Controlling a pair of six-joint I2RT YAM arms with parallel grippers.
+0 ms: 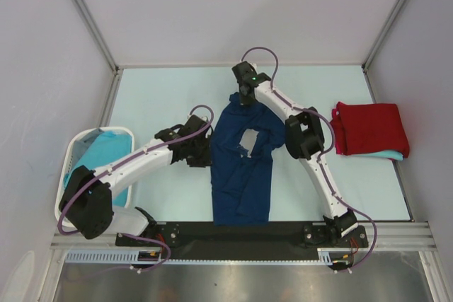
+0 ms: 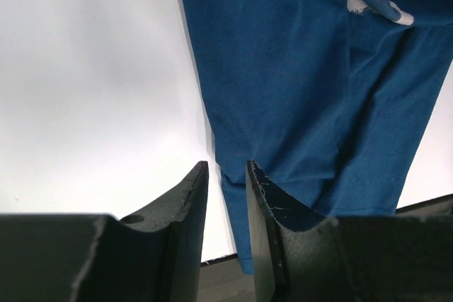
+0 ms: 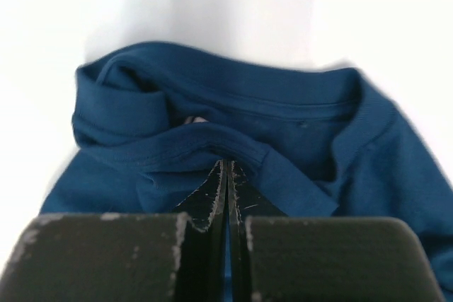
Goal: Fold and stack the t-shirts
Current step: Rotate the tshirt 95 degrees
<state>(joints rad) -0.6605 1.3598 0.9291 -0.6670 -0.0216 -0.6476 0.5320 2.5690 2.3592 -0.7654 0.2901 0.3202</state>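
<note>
**Navy shirt pinched at the collar, left jaws nearly closed beside its edge**

We see the navy t-shirt (image 1: 241,175) lying down the middle of the table (image 1: 163,97). Its hem reaches the near edge and its collar end points toward the far edge. The cloth is rumpled and partly folded over itself, and the pale grey print (image 1: 248,139) shows only as an uneven patch near the shirt's middle.

Our right gripper (image 1: 245,98) sits at the collar end. In the right wrist view its fingers (image 3: 244,199) are pressed together with no gap between them, and the ribbed collar band of the navy t-shirt (image 3: 283,104) lies across their tips. We read this as a pinch on the collar cloth.

Our left gripper (image 1: 203,152) is at the shirt's left side, about midway between the near and far edges. In the left wrist view its jaws stand a narrow slit apart. Through that slit we see the table and the shirt's edge (image 2: 297,90) beyond the tips, and no cloth between the pads.

A folded red t-shirt (image 1: 371,126) rests at the right edge of the table. It lies on a turquoise t-shirt (image 1: 386,154), which shows only as a strip along the red one's near side.

At the left edge, toward the near-left corner, the white basket (image 1: 71,157) holds more turquoise cloth (image 1: 102,153).
</note>
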